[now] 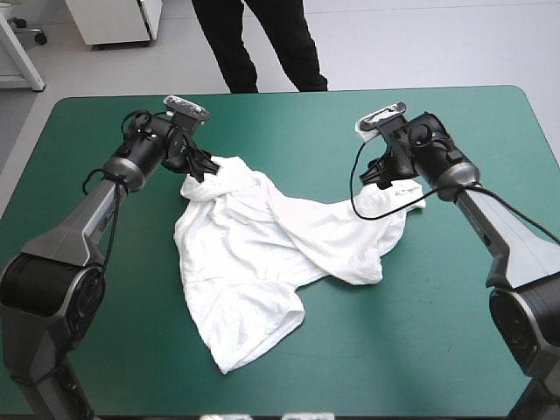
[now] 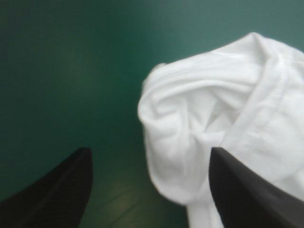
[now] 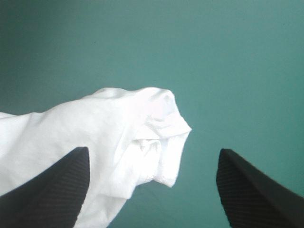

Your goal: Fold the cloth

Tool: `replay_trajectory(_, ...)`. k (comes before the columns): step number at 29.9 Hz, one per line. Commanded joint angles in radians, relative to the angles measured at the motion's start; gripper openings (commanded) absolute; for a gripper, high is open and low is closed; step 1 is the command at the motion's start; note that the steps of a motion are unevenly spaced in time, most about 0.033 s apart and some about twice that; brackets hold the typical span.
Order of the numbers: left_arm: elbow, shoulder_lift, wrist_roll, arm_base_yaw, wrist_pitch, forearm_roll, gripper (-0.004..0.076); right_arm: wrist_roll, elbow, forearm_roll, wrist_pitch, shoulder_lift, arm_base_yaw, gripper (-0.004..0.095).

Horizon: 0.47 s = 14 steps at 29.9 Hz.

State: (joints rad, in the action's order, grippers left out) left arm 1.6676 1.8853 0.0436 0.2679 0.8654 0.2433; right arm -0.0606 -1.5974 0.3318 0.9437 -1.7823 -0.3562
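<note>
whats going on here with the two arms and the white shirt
Two robot arms are set to fold a white T-shirt, which lies crumpled and only partly spread on the teal-green table. The left gripper is open at the shirt's far left corner, with bunched fabric below its fingers. The right gripper is open at the shirt's far right end. Neither one grips the fabric, and no neat fold is made yet.
</note>
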Motion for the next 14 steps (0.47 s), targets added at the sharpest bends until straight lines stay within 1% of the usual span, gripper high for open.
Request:
replay_trajectory(1, 0.086, -0.135, -0.069, -0.012, 0.054, 0.092, 0.0561, -0.002, -0.055, 0.046, 0.029, 0.112, 0.007, 0.0718)
replay_trajectory(5, 0.088, -0.270, -0.058, -0.010, 0.124, 0.093, 0.0561, -0.001, -0.055, 0.066, 0.103, 0.228, 0.007, 0.0699)
replay_trajectory(8, 0.088, -0.384, 0.002, -0.010, 0.184, 0.053, 0.0561, 0.002, -0.055, 0.053, 0.156, 0.323, 0.007, 0.0698)
replay_trajectory(11, 0.083, -0.482, 0.039, -0.010, 0.205, 0.023, 0.0561, 0.002, -0.055, -0.008, 0.206, 0.420, 0.007, 0.0698)
replay_trajectory(14, 0.083, -0.550, 0.057, -0.010, 0.211, 0.014, 0.0561, 0.000, -0.053, -0.077, 0.308, 0.487, 0.007, 0.0698)
